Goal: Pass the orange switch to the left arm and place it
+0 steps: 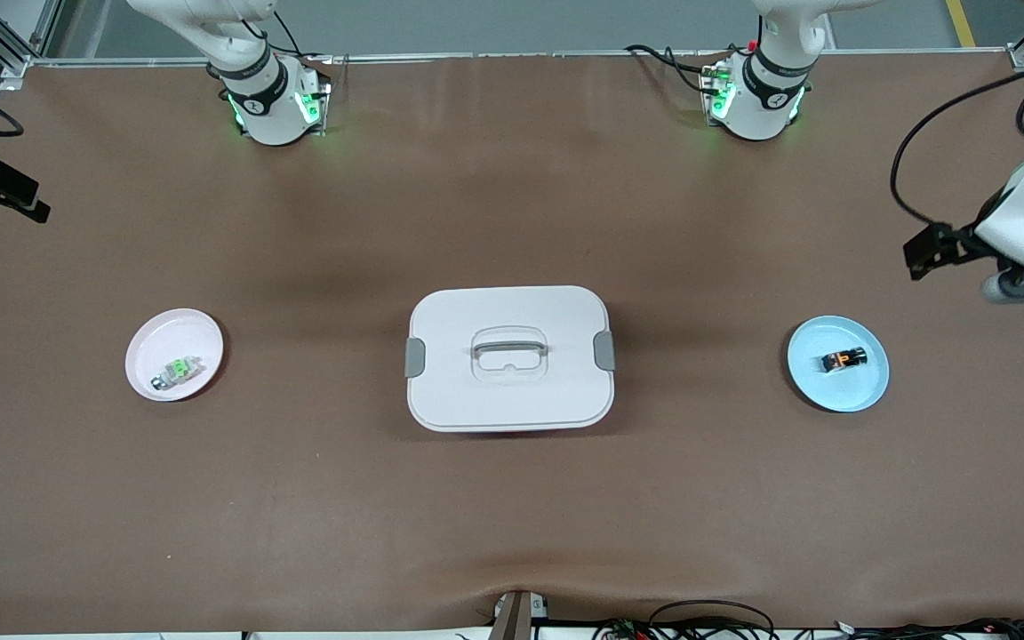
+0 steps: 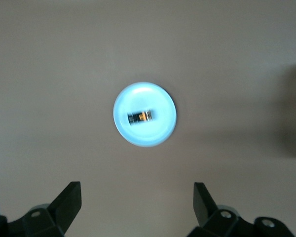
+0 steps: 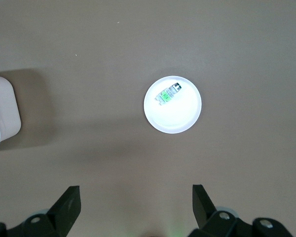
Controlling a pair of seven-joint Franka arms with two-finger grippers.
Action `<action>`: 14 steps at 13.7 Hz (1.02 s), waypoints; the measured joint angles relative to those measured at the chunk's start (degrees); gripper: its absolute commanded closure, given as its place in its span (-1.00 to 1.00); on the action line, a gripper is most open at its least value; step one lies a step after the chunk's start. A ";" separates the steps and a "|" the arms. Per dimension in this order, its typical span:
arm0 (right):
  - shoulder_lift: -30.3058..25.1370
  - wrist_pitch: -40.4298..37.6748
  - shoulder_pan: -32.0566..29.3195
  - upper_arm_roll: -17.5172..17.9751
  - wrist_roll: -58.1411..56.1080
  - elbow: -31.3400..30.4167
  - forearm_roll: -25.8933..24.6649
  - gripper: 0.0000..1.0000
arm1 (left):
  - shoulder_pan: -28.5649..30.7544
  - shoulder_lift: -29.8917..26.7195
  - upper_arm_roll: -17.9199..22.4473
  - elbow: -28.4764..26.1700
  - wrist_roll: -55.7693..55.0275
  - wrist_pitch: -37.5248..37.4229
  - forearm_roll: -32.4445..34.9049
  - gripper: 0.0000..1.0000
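Resting on a pale blue plate (image 1: 837, 384) toward the left arm's end of the tabletop (image 1: 512, 498): the orange switch (image 1: 844, 359), one small black part with an orange centre, lying flat. Middle of tabletop: the box (image 1: 509, 358), white, lid on, grey clips at both ends, grey handle on top. Toward the right arm's end: a pink plate (image 1: 165, 333) carrying a clear part with green centre (image 1: 178, 370). Left claw (image 2: 137, 203): raised high over the blue plate, fingers spread wide, gripping nothing. Right claw (image 3: 136, 203): raised high over the pink plate, fingers likewise spread, gripping nothing. Both plates lie well apart from the box.
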 measured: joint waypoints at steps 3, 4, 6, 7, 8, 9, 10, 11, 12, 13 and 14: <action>0.00 0.00 0.00 0.00 0.00 0.01 -0.01 -1.00 | -2.25 -3.54 2.89 -0.10 0.27 -4.52 -4.67 -1.00; 0.00 0.00 0.00 0.00 0.00 0.01 -0.02 -1.00 | -2.42 -4.64 2.89 -0.29 0.27 -5.54 -5.72 -1.00; 0.00 0.00 0.00 -0.01 0.00 0.01 -0.04 -1.00 | -3.08 -7.00 2.94 -1.41 0.27 -6.24 -7.12 -1.00; 0.00 0.00 0.00 -0.02 0.00 0.01 -0.05 -1.00 | -3.55 -8.16 2.95 -2.27 0.27 -6.30 -7.23 -1.00; 0.00 0.00 0.00 -0.02 0.00 0.01 -0.06 -1.00 | -3.92 -9.16 2.95 -3.05 0.27 -6.31 -7.25 -1.00; 0.00 0.00 0.00 -0.02 0.00 0.01 -0.07 -1.00 | -4.09 -9.88 2.94 -3.60 0.27 -6.31 -7.25 -1.00; 0.00 0.00 0.00 -0.02 0.00 0.01 -0.07 -1.00 | -4.15 -10.30 2.88 -3.89 0.27 -6.31 -7.27 -1.00; 0.00 0.00 0.00 -0.02 0.00 0.01 -0.08 -1.00 | -4.17 -10.50 2.78 -3.98 0.27 -6.31 -7.28 -1.00; 0.00 0.00 0.00 -0.02 0.00 0.01 -0.08 -1.00 | -4.16 -10.57 2.77 -3.98 0.27 -6.30 -7.28 -1.00; 0.00 0.00 0.00 -0.02 0.00 0.01 -0.09 -1.00 | -4.13 -10.58 2.85 -3.98 0.27 -6.30 -7.28 -1.00; 0.00 0.00 0.00 -0.02 0.00 0.01 -0.09 -1.00 | -4.06 -10.58 2.97 -3.98 0.27 -6.26 -7.28 -1.00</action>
